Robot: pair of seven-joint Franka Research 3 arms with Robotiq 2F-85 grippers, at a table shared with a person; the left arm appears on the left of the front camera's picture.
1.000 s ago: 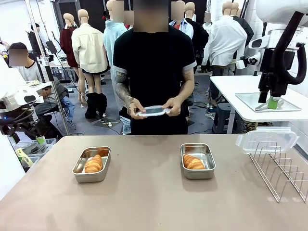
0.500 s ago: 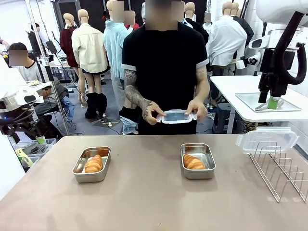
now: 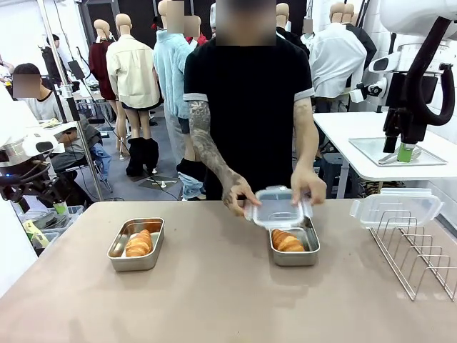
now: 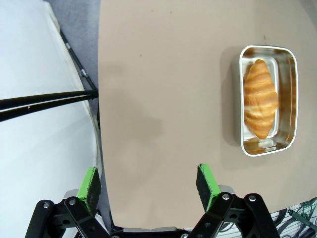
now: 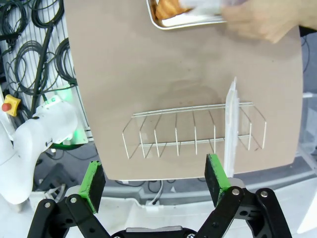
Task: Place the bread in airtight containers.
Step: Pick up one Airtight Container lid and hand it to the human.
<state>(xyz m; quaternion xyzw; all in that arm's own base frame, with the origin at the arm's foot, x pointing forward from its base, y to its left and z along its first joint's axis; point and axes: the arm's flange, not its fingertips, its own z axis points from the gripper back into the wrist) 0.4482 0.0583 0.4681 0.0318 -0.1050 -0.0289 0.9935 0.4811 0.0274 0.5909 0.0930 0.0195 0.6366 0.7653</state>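
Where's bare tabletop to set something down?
Free: the beige stretch between the left steel tub and right steel tub, and the near strip before both. Crowded: the person's hands over that right tub; wire rack at right.

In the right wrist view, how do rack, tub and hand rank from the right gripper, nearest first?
1. Rack, middle, just above the right gripper.
2. Tub, top edge, and hand, top right: too close to call.

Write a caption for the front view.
Person holds clear lid over right bread container; left container lies open.
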